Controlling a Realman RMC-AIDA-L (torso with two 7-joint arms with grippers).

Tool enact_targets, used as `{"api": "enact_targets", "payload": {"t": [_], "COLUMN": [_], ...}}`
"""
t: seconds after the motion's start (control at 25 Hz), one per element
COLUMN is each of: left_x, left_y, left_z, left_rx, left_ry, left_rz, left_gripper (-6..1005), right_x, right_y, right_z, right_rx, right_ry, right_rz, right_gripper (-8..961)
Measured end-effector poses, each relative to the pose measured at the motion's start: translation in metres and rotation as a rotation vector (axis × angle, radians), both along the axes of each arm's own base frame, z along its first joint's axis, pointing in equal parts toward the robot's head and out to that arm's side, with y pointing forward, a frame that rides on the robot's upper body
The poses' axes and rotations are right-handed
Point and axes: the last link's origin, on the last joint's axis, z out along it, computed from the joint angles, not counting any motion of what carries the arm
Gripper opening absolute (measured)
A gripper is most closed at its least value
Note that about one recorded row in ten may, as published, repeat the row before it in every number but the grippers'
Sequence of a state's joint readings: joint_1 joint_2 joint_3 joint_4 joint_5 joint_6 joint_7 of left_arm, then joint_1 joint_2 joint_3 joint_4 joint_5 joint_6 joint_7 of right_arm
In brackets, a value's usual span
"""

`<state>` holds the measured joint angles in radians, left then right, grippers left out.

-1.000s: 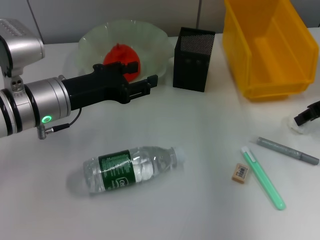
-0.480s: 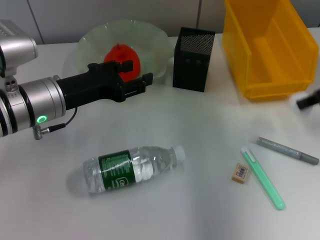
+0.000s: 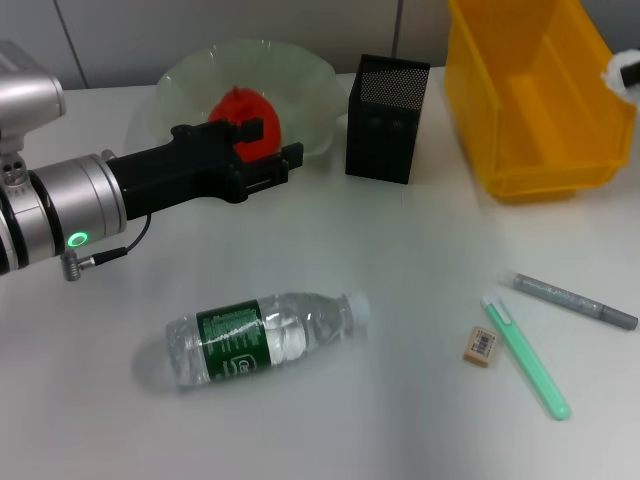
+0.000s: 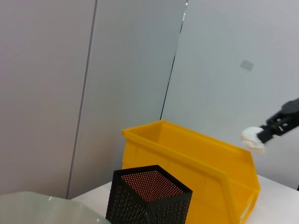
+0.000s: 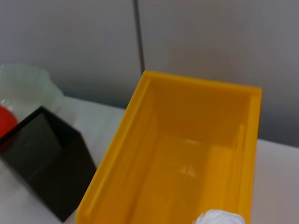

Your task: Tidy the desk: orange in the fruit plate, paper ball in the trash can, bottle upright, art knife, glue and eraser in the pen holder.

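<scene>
- My right end effector is showing only at the far right edge of the head view, raised beside the right wall of the trash can; its fingers are pinching the paper ball, which is hanging over the bin's right rim.
- In the left wrist view the same end effector is holding the paper ball in the air above the trash can's rim.
- In the right wrist view the paper ball is sitting at the picture's edge over the trash can's open mouth.
- My left end effector is reaching in from the left, hovering in front of the fruit plate; I cannot tell how far its fingers are parted, and I am seeing nothing in it.
- The orange is lying in the fruit plate, just behind my left end effector.
- The pen holder is standing upright between the fruit plate and the trash can.
- The bottle is lying on its side on the near part of the worktop, cap pointing right, well apart from both end effectors.
- The eraser is lying near right, just beside a green pen-shaped tool; a grey one is lying a little farther to the right.
</scene>
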<state>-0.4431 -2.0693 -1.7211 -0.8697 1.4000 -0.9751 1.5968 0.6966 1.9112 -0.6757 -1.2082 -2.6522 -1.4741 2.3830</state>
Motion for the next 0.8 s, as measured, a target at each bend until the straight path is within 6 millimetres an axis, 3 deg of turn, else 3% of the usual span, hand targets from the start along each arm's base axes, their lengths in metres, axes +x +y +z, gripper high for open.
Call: {"api": "enact_targets", "payload": {"t": [0.4,0.8], "left_x": [-0.005,-0.006], "left_y": [-0.003,-0.003], "left_z": [0.0,0.001], "left_rx": [0.0,0.004], "left_ry": [-0.003,-0.009], "left_rz": [0.014,0.02], "left_gripper": [646,643], "right_x": [-0.002,0.01], "right_y": [0.032,0.043], "right_z": [-0.018,-0.037], "right_rx": [0.034,0.053], "right_ry": [0.037,0.1], "right_rz": [0.07,0.093], "right_gripper": [304,305]}}
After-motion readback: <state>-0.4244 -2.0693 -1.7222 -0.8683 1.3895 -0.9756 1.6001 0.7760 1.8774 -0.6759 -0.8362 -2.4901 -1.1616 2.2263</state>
